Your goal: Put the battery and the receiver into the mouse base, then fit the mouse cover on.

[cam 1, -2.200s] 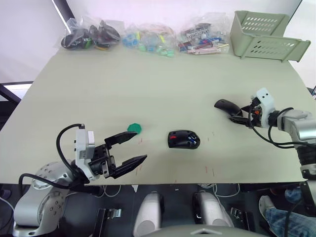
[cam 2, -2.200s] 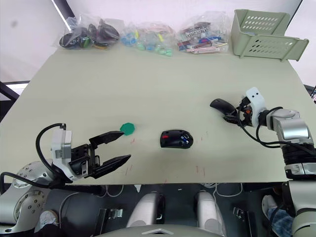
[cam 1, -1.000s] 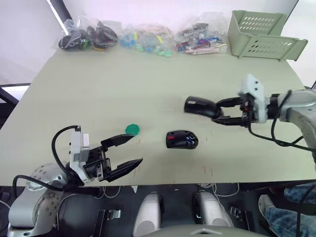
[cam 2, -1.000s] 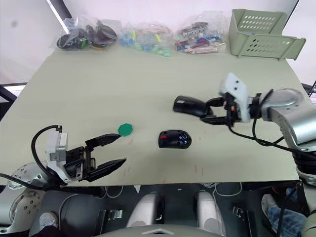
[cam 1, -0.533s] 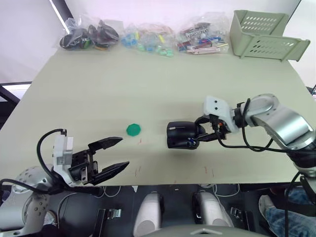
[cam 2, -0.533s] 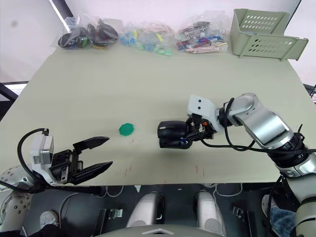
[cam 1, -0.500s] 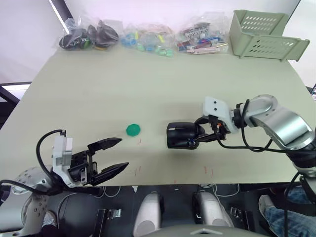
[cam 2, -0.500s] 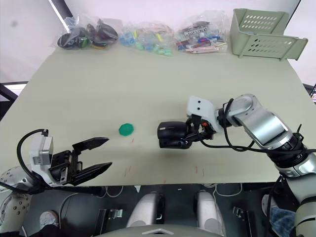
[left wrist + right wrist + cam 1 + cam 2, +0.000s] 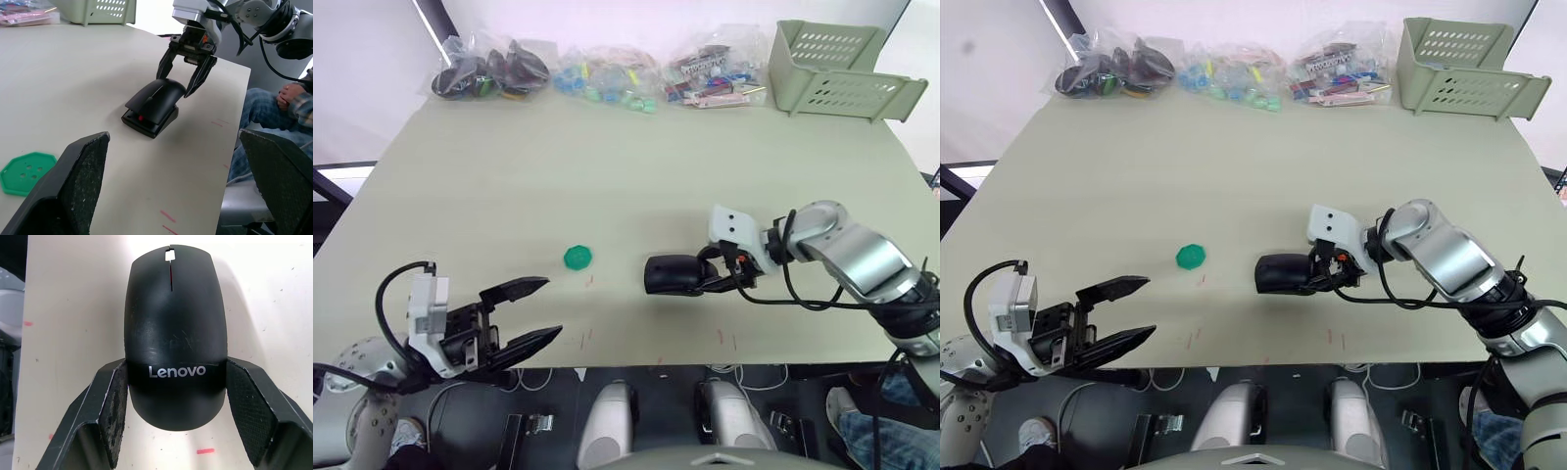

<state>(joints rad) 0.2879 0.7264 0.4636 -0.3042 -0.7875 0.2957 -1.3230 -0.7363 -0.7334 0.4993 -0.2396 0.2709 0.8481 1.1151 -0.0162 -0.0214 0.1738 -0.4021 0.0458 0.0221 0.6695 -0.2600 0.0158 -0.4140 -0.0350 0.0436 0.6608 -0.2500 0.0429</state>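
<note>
The glossy black mouse cover [image 9: 175, 338] lies on top of the mouse base [image 9: 145, 123] in the middle of the table. In the left wrist view a strip of the base with a red spot shows under the cover's front edge. My right gripper [image 9: 704, 278] reaches in from the right and is shut on the cover's rear, one finger [image 9: 113, 401] pressed on each side. The battery and the receiver are hidden under the cover. My left gripper [image 9: 552, 306] hangs open and holds nothing at the near left edge, well apart from the mouse.
A flat green octagonal disc [image 9: 578, 257] lies left of the mouse. Bags of parts [image 9: 607, 78] line the far edge, and a pale green basket [image 9: 837, 69] stands at the far right corner. A seated person's hands [image 9: 289, 93] show past the table's right side.
My right gripper carried the cover from the right of the table over to the base and set it down on it. My left arm drew back toward the near edge, still open.
</note>
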